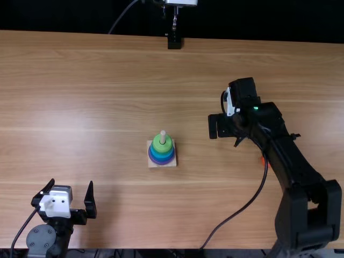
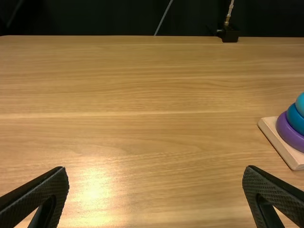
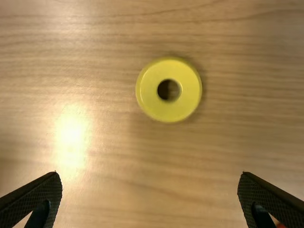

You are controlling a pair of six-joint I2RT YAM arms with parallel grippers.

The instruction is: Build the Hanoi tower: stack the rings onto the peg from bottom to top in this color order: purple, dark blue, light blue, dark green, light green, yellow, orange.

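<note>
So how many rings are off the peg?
2. The yellow ring lies near the right gripper; an orange one peeks out from under the right arm. More may hide there.

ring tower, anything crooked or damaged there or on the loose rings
Nothing stands out: the stack sits evenly around its peg, and the yellow ring looks intact. The orange ring is mostly hidden, so I can't judge it.
</note>
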